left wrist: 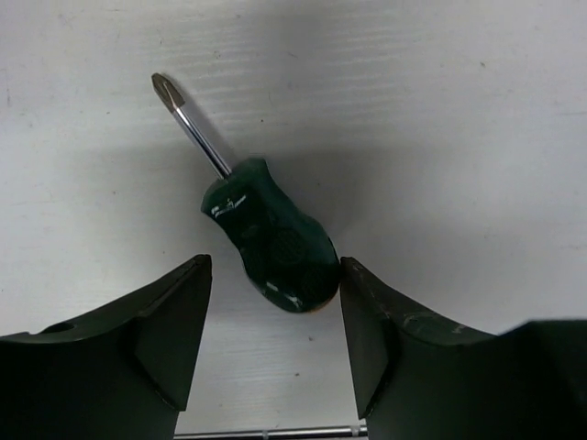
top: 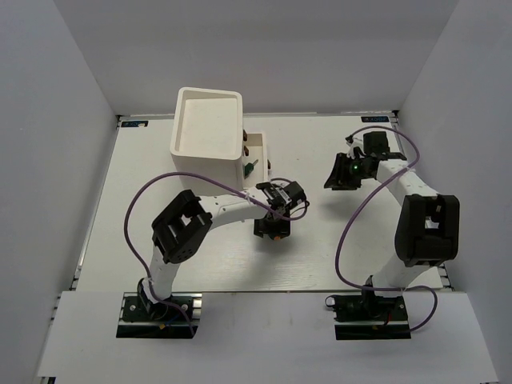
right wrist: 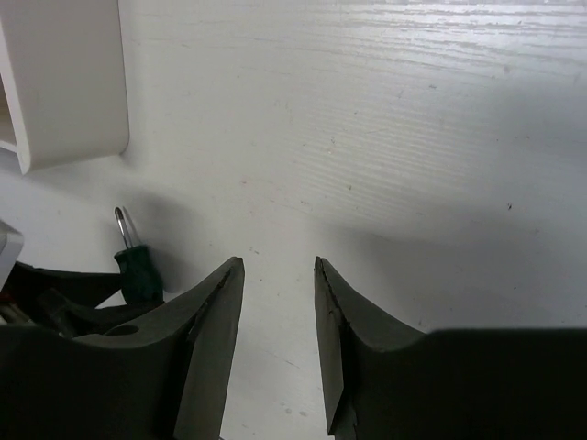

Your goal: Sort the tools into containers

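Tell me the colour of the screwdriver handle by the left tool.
The screwdriver handle is dark green with white markings; left wrist view shows it best.

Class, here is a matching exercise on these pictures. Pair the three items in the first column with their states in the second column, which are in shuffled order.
Items:
1. left gripper
2. right gripper
3. drawer

States:
A. pulled out, green tool inside
B. open, green screwdriver handle between its fingers
C. open, only bare table between its fingers

Pairs: 1-B, 2-C, 3-A
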Controlling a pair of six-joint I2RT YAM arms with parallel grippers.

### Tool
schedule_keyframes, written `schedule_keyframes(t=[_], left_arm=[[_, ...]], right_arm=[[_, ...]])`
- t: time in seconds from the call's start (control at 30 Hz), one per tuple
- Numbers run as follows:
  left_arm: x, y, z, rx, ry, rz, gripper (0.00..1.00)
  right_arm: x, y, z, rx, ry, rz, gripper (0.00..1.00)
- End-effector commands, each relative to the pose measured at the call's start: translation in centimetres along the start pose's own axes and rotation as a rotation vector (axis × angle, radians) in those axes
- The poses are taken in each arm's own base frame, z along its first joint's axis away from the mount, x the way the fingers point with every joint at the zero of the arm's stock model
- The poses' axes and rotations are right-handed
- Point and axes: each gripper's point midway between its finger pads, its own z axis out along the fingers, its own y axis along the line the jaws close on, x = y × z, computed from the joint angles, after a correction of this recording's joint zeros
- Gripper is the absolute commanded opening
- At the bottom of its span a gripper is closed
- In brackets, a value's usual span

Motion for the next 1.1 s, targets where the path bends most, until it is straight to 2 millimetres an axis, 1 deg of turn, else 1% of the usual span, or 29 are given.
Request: schedule_keyframes(t=[0.0, 0.1, 0.17, 0.23, 0.33, 0.37, 0.4, 0.43, 0.47, 0.5, 0.53, 0.57, 0.6, 0.63, 0.67, 0.7, 0.77, 0.8, 0.83, 0.87, 0.93, 0.97, 1.0, 1.03, 1.07], left_arm=[[-1.6, -0.7, -0.1, 0.008, -0.056, -0.023, 0.68], [-1.9, -0.4, 0.0, -0.008, -0.077, -0.032, 0.68], [-2.2, -0.1, 0.4, -0.031, -0.092, -0.031, 0.64], [-1.9, -0.3, 0.3, -0.028, -0.092, -0.022, 0.60], [-1.7, -0.2, 0.6, -0.035, -0.086, -0.020, 0.47], [-1.7, -0.2, 0.6, -0.035, -0.086, -0.020, 0.35], [-1.7, -0.2, 0.6, -0.035, -0.086, -0.020, 0.31], [-1.4, -0.7, 0.1, -0.016, -0.084, -0.002, 0.27], [-1.7, -0.8, -0.5, -0.003, -0.094, -0.006, 0.24], [-1.6, -1.4, -1.3, 0.017, -0.095, 0.015, 0.18], [-1.9, -2.4, -3.1, 0.057, -0.121, 0.048, 0.16], [-1.8, -2.8, -3.7, 0.062, -0.123, 0.071, 0.14], [-2.2, -3.5, -5.4, 0.095, -0.146, 0.087, 0.12], [-3.3, -4.9, -7.5, 0.145, -0.192, 0.100, 0.11], [-3.5, -5.0, -8.7, 0.146, -0.213, 0.135, 0.09], [-4.5, -6.0, -11.0, 0.178, -0.263, 0.139, 0.09], [-5.4, -5.6, -12.5, 0.156, -0.290, 0.155, 0.09], [-6.5, -5.8, -13.5, 0.150, -0.329, 0.143, 0.09], [-7.2, -5.4, -13.8, 0.142, -0.343, 0.129, 0.09], [-7.9, -4.8, -13.2, 0.124, -0.340, 0.122, 0.09], [-10.0, -4.0, -14.0, 0.096, -0.399, 0.099, 0.09], [-11.0, -3.4, -13.3, 0.068, -0.406, 0.106, 0.09], [-12.4, -3.3, -13.8, 0.064, -0.437, 0.080, 0.09], [-13.2, -2.8, -13.6, 0.042, -0.441, 0.076, 0.09], [-15.0, -1.9, -14.1, 0.017, -0.474, 0.067, 0.09]], right_arm=[[-0.5, 0.8, -1.2, -0.046, -0.044, -0.025, 0.43], [0.0, 0.8, -1.1, -0.059, -0.037, -0.014, 0.43], [0.1, 0.6, -1.3, -0.059, -0.037, -0.007, 0.43], [0.2, 0.7, -1.3, -0.064, -0.037, -0.006, 0.43], [0.4, 0.6, -1.3, -0.069, -0.032, -0.004, 0.43], [0.5, 0.5, -1.3, -0.069, -0.032, -0.001, 0.43], [0.7, 0.4, -1.3, -0.071, -0.028, -0.002, 0.43], [0.7, 0.4, -1.4, -0.073, -0.026, 0.001, 0.43], [0.7, 0.5, -1.3, -0.075, -0.025, -0.002, 0.43], [0.7, 0.5, -1.4, -0.075, -0.027, -0.009, 0.43], [0.8, 0.5, -1.5, -0.079, -0.026, -0.016, 0.43], [0.8, 0.5, -1.5, -0.079, -0.027, -0.020, 0.43], [0.8, 0.5, -1.6, -0.081, -0.027, -0.030, 0.41], [0.8, 0.6, -1.7, -0.083, -0.031, -0.042, 0.40], [0.8, 0.4, -1.7, -0.079, -0.030, -0.045, 0.37], [0.7, 0.5, -1.7, -0.083, -0.031, -0.050, 0.37], [0.7, 0.5, -1.7, -0.083, -0.031, -0.048, 0.35], [0.6, 0.6, -1.7, -0.084, -0.028, -0.045, 0.35], [0.7, 0.4, -1.6, -0.083, -0.023, -0.040, 0.35], [0.6, 0.6, -1.6, -0.087, -0.024, -0.040, 0.35], [0.5, 0.6, -1.6, -0.086, -0.026, -0.039, 0.35], [0.6, 0.7, -1.7, -0.087, -0.023, -0.042, 0.35], [0.5, 0.6, -1.8, -0.085, -0.028, -0.045, 0.35], [0.5, 0.6, -1.7, -0.085, -0.023, -0.048, 0.35], [0.5, 0.7, -1.7, -0.085, -0.022, -0.052, 0.35]])
